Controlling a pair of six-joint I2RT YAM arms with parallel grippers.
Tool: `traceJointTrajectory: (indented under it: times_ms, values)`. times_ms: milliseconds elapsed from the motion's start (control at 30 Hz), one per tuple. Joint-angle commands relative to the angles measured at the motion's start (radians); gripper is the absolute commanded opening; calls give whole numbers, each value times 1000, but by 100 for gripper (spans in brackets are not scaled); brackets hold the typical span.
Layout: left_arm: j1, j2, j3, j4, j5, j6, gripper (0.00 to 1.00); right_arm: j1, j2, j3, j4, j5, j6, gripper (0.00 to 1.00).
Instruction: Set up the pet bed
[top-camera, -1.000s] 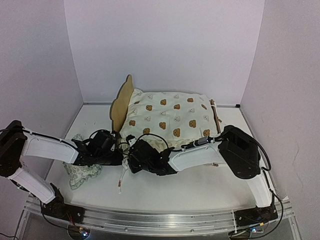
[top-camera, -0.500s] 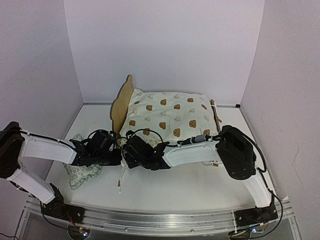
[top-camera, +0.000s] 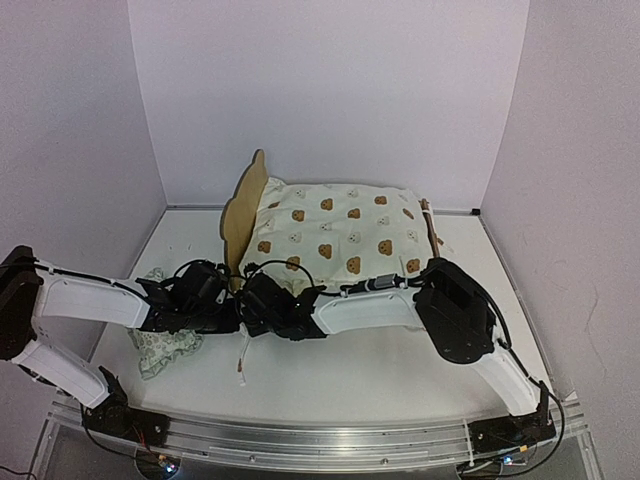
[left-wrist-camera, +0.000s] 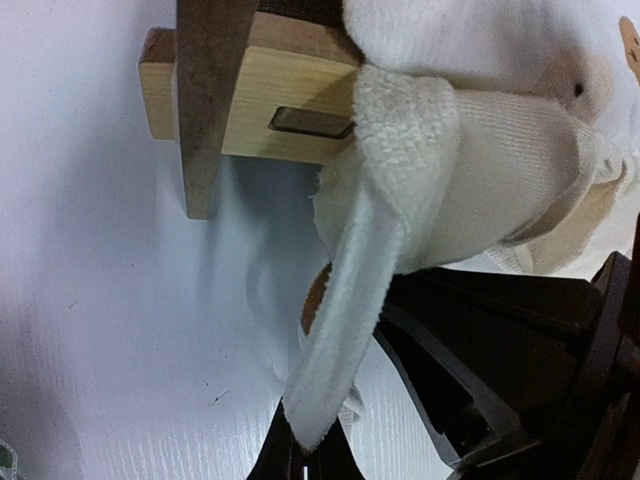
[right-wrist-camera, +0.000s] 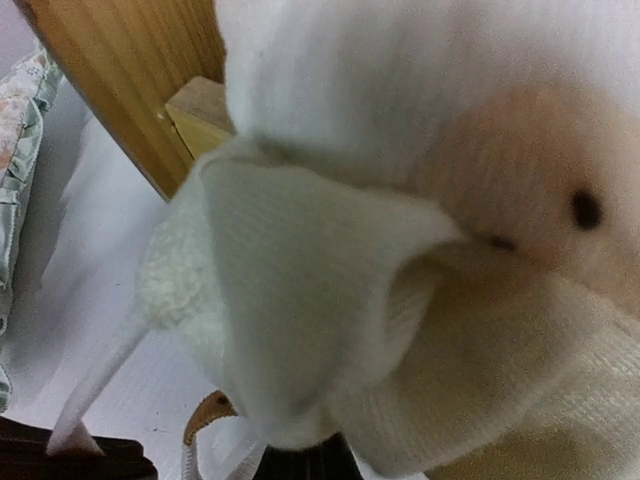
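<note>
Standing at the far centre of the desk (top-camera: 400, 375), the pet bed (top-camera: 243, 205) carries the bear-print cover (top-camera: 340, 235), head end to the left. Over the last second the right gripper (top-camera: 250, 303) has stayed at the bed's near-left corner, meeting the left gripper (left-wrist-camera: 312, 460), closed on the cover's tie (left-wrist-camera: 345, 320). Fabric hides the right jaws, which are shut; tying this corner appears in hand.
</note>
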Motion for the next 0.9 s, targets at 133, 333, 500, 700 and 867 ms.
traceJointTrajectory:
  times_ms: [133,333,500,700,867]
  values:
    - [-19,-47,25,-33,26,-10,0,-17,32,48,4,-42,-42,0]
    - [-20,-27,29,-26,39,-8,1,-17,13,-24,169,-165,-125,0]
    - [-20,-18,20,-22,35,-28,1,-18,-29,-144,342,-231,-168,0]
    - [-20,-18,5,-8,37,-38,1,-20,-53,-250,511,-321,-179,0]
    - [-20,-21,-3,-14,26,-43,4,-20,-79,-317,602,-340,-178,0]
